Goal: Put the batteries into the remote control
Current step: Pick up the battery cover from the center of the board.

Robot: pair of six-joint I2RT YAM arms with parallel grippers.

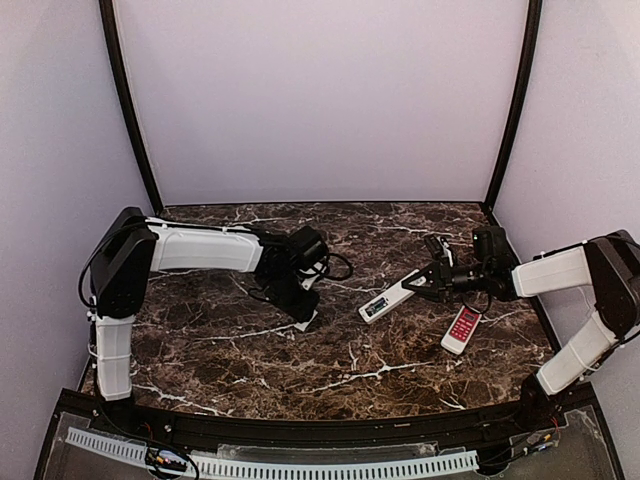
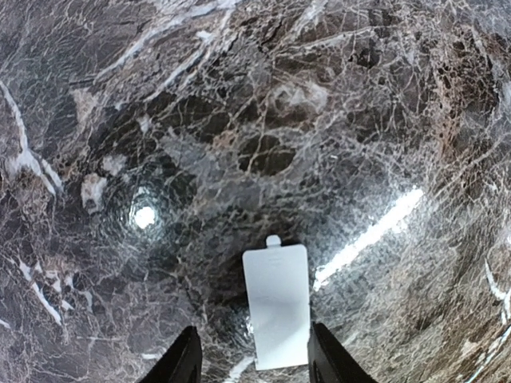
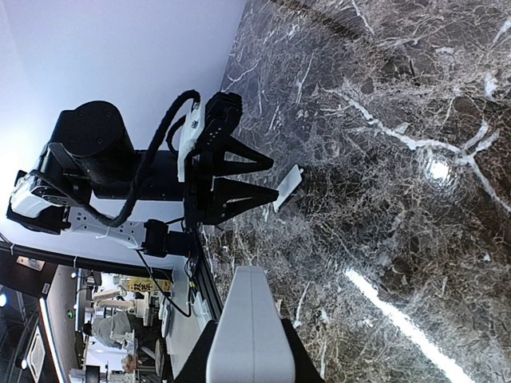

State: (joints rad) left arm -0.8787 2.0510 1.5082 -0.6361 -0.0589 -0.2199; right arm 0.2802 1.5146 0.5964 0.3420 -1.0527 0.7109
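The remote control (image 1: 390, 298) is long and white, its open battery compartment end pointing near-left. My right gripper (image 1: 432, 281) is shut on its far end and holds it tilted just over the table. In the right wrist view the remote (image 3: 249, 319) runs out from between the jaws of my right gripper (image 3: 247, 359). My left gripper (image 1: 303, 310) is open and points down at the table. A small white cover piece (image 2: 276, 307) lies flat between its fingers (image 2: 180, 363). The cover also shows in the top view (image 1: 306, 323). Batteries are visible in the remote's open compartment.
A shorter red-and-white remote (image 1: 462, 329) lies on the dark marble table (image 1: 250, 370) near the right arm. The left arm and cover piece show in the right wrist view (image 3: 289, 185). Pale walls close the back and sides.
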